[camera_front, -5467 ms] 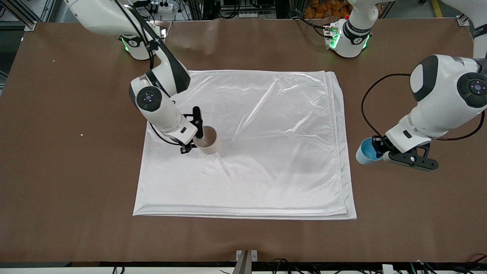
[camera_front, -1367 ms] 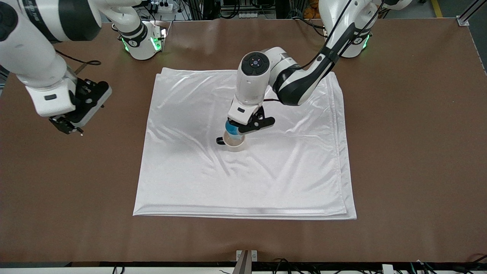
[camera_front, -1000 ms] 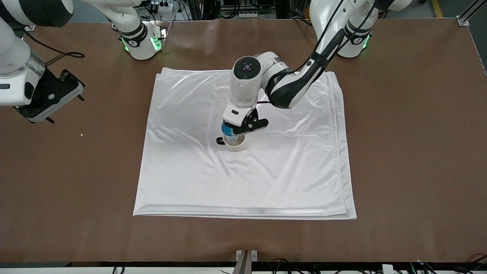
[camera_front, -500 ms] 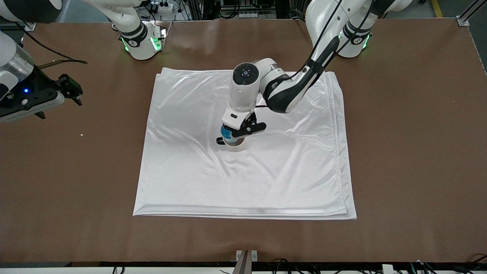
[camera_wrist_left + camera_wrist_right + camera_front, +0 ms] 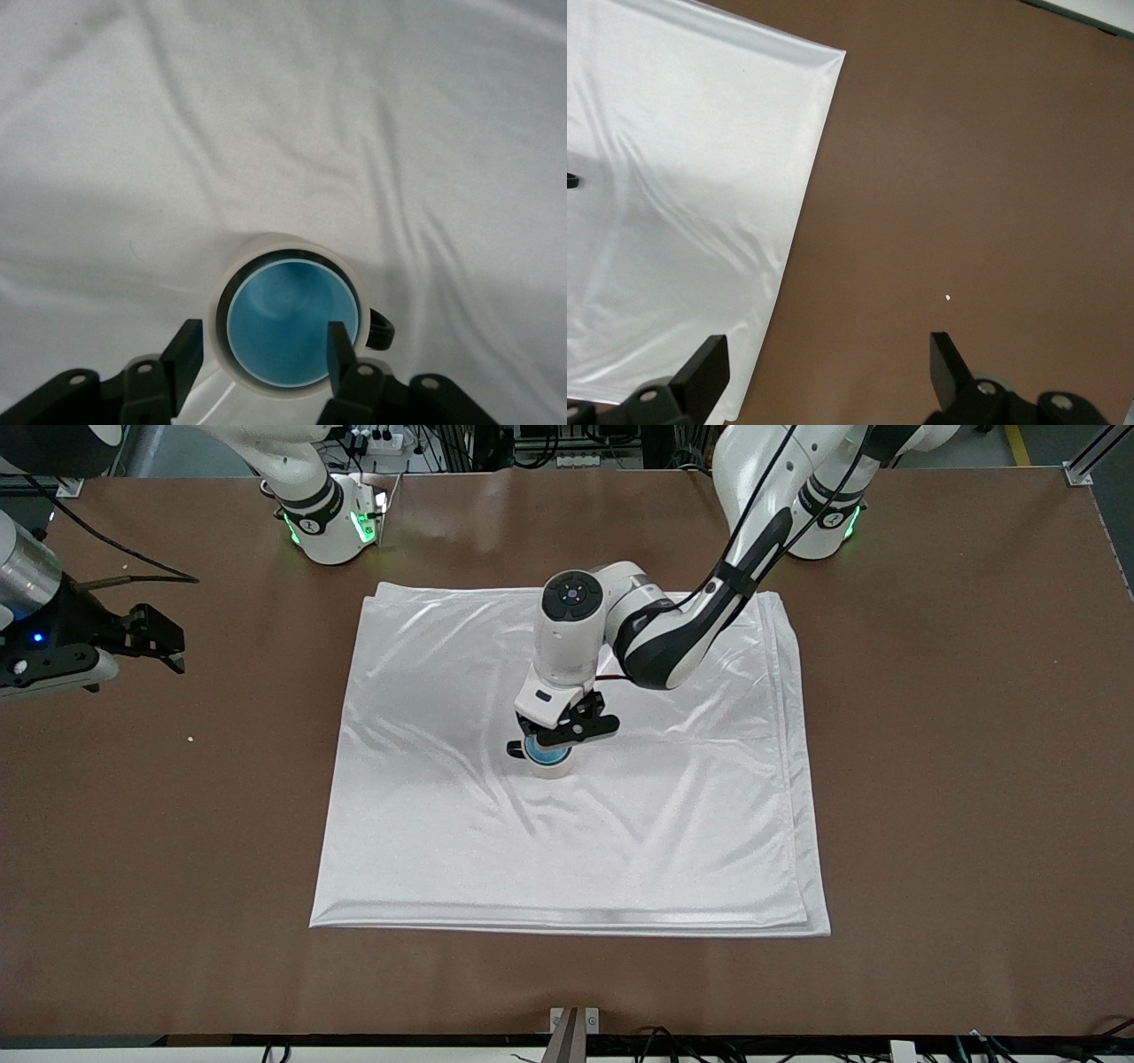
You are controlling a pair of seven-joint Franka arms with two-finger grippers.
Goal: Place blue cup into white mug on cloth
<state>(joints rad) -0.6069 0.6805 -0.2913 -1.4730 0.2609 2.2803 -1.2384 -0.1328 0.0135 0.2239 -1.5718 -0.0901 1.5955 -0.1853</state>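
The blue cup (image 5: 547, 755) sits upright inside the white mug (image 5: 553, 770), which stands on the cloth (image 5: 620, 841) near its middle. The mug's black handle (image 5: 514, 749) points toward the right arm's end. My left gripper (image 5: 554, 741) hovers just above them, open, with its fingers either side of the cup's rim and not gripping it. In the left wrist view the blue cup (image 5: 288, 323) fills the mug (image 5: 220, 292), and the gripper (image 5: 263, 363) straddles them over the cloth (image 5: 266, 106). My right gripper (image 5: 164, 642) is open and empty over bare table.
The brown table (image 5: 957, 779) surrounds the cloth. A small white crumb (image 5: 190, 738) lies on the table toward the right arm's end, also in the right wrist view (image 5: 948, 297). That view shows the cloth's corner (image 5: 673, 177) and my right gripper (image 5: 828, 363).
The left gripper lowered the blue cup into the mug, then opened and let it go. The right arm drew back toward its end of the table and rose.
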